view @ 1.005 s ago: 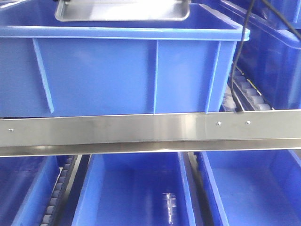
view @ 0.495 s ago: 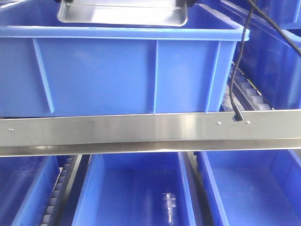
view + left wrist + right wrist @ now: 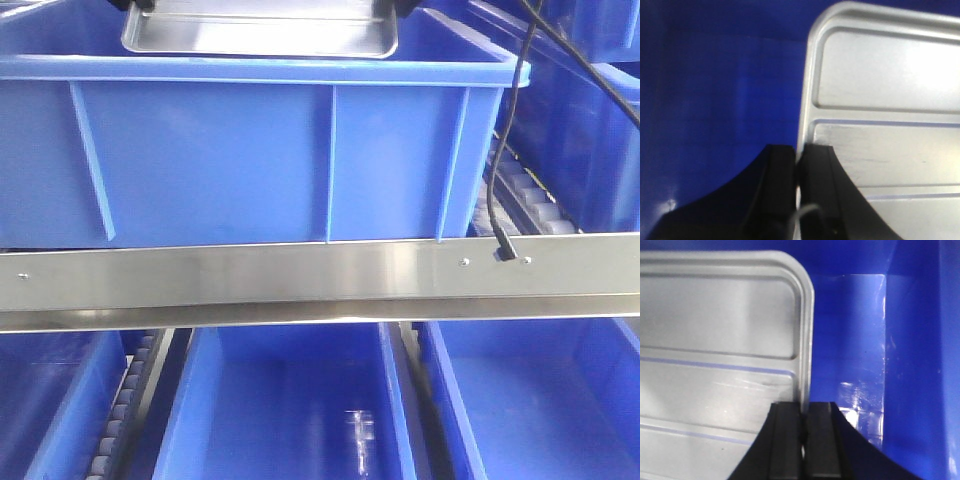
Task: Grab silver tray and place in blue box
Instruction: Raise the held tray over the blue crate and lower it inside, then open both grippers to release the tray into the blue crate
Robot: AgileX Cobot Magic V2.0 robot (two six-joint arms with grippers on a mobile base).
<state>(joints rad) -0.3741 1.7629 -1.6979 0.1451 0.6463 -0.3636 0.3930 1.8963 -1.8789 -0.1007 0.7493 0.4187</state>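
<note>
Two grippers pinching opposite rims of the silver tray point(image 3: 259, 36), left gripper point(image 3: 798, 165) and right gripper point(image 3: 803, 422) both clamped on it, shallow brushed metal, rounded corners, raised ribs, held level above the blue box point(image 3: 250, 160) opening

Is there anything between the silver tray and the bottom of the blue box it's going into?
Nothing visible. The silver tray hangs over the open blue box, its rim pinched by the left gripper and right gripper; only bare blue floor shows beside it.
</note>
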